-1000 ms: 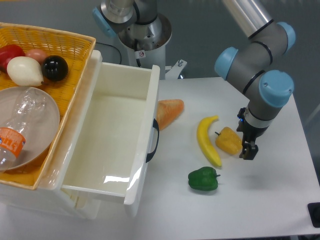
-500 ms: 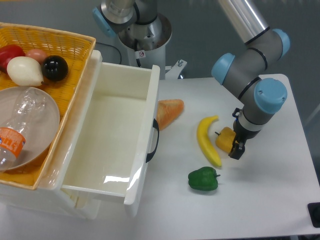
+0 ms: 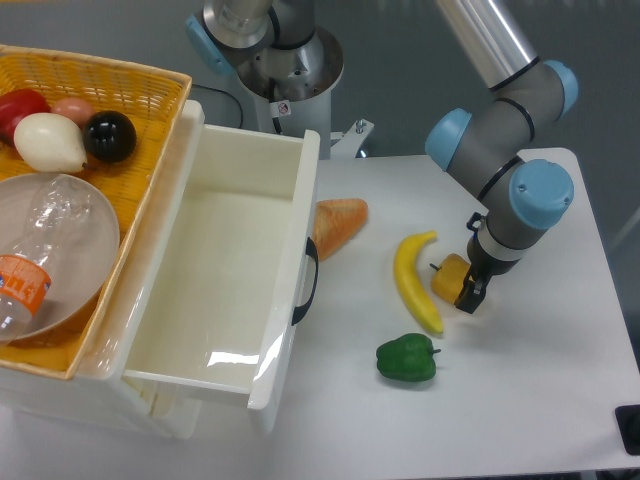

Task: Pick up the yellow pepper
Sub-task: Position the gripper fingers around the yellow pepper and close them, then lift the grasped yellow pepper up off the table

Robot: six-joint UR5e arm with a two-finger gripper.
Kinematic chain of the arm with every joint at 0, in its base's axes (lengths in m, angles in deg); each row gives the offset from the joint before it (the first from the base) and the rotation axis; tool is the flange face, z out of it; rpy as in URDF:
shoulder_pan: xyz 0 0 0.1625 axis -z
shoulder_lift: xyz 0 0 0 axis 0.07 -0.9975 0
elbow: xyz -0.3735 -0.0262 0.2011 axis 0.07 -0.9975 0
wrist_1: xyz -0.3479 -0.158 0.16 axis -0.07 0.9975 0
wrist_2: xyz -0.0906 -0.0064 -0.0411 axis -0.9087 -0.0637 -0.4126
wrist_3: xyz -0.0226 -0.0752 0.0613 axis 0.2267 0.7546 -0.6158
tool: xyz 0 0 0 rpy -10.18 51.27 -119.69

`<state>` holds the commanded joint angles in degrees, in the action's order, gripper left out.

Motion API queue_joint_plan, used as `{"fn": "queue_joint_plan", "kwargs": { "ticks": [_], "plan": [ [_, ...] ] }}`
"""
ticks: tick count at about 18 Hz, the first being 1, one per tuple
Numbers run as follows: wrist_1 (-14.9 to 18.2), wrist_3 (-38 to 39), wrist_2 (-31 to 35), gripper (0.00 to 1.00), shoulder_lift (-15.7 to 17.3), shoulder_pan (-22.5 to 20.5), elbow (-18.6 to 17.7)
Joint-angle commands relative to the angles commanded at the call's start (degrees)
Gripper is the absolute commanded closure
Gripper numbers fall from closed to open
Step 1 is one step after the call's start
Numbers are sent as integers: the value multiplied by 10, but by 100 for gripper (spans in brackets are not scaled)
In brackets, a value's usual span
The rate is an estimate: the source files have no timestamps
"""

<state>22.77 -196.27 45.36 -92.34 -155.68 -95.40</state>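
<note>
Fingers (image 3: 468, 294) are at the right side of the yellow pepper (image 3: 449, 276), tips still above bench (image 3: 540, 400) level; one dark finger shows at the pepper's 3 o'clock edge, the other is hidden, so I can't tell whether they're clamped on it or just around it.

Left to right from there:
- Wicker basket (image 3: 150, 90) at far left, 9–10 o'clock of the frame. Inside it: a red fruit (image 3: 20, 108), a white onion-shaped piece (image 3: 45, 142), a pinkish item (image 3: 72, 108) half hidden behind that, a black ball (image 3: 109, 136), and a pale pinkish plate (image 3: 60, 240) with a plastic bottle (image 3: 20, 285) lying on it.
- White drawer (image 3: 240, 270) pulled open just right of the basket, dark handle (image 3: 309, 282) on its front face.
- Orange bread-like piece (image 3: 336, 223) partly tucked behind the drawer front, at about 10 o'clock of the banana.
- Banana (image 3: 412, 281) lying roughly upright in frame, just beside the pepper's left edge.
- Green pepper (image 3: 407, 359) at 6 o'clock of the banana, apart from it.
- Yellow pepper sits on the bench between the banana and my wrist, stem pointing toward 9 o'clock.
- My arm (image 3: 515, 140) comes in from 12–1 o'clock, blue-capped joints above the pepper.
</note>
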Motion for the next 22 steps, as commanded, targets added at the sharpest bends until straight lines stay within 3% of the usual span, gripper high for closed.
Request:
{"fn": "queue_joint_plan", "kwargs": {
  "ticks": [5, 7, 10, 13, 18, 22],
  "plan": [
    [-1, 3, 1, 1, -5, 2, -3],
    [-10, 3, 1, 9, -8, 3, -4],
    [-14, 4, 3, 29, -9, 3, -5],
    [-16, 17, 13, 39, -10, 2, -4],
    [-14, 76, 12, 44, -4, -2, 3],
    [-13, 222, 10, 44, 22, -10, 20]
  ]
}}
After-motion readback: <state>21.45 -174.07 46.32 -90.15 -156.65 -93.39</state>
